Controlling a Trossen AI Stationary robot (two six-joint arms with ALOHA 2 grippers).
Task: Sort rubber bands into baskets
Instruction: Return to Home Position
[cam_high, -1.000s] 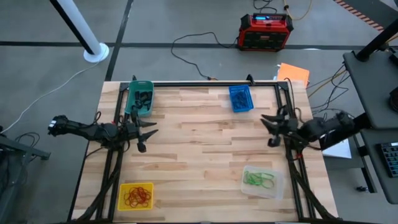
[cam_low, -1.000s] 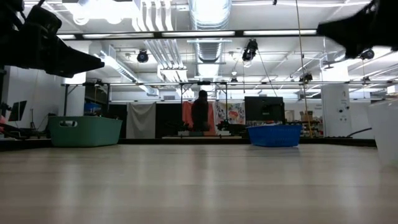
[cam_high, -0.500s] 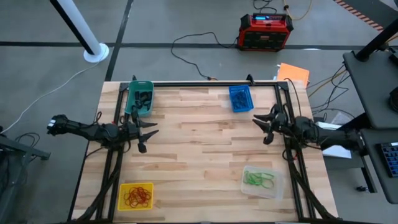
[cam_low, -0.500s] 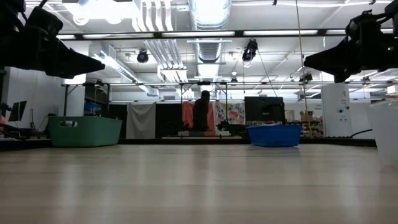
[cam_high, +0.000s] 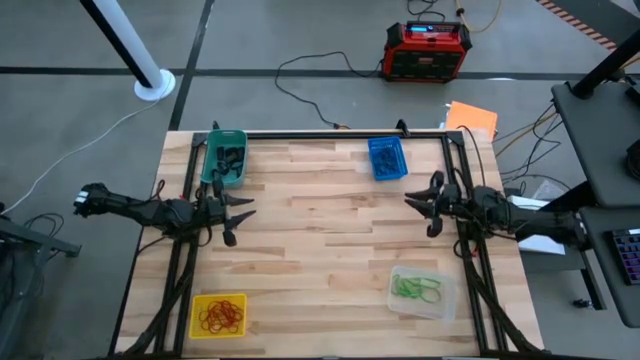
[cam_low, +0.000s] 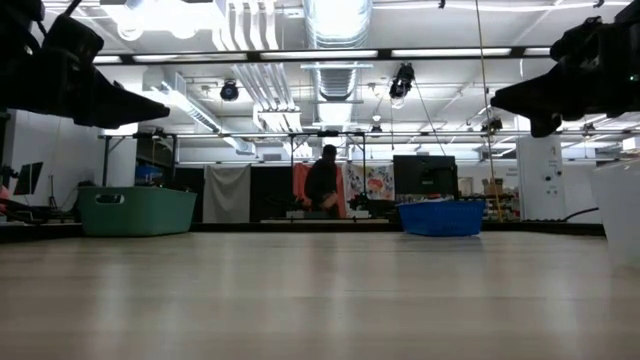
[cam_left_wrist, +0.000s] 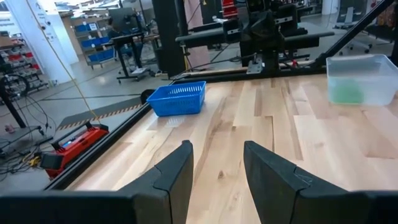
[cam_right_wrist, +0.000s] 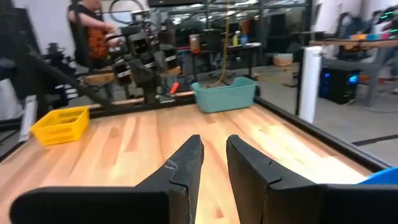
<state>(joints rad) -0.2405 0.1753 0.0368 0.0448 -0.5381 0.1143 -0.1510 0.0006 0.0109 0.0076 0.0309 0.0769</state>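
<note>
Right gripper (cam_high: 420, 212) has eased inward at three o'clock, released, empty (left gripper (cam_high: 238, 215) likewise, at nine). Visible rubber bands (cam_high: 218, 315) all in baskets (cam_high: 194, 318): sorting looks done.

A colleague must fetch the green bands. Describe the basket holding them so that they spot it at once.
On the wooden table, go to the side of the right arm and the corner farthest from the red-and-black box on the floor. The basket there is translucent clear and holds only green rubber bands; the yellow basket along the same edge holds red-orange ones.
</note>
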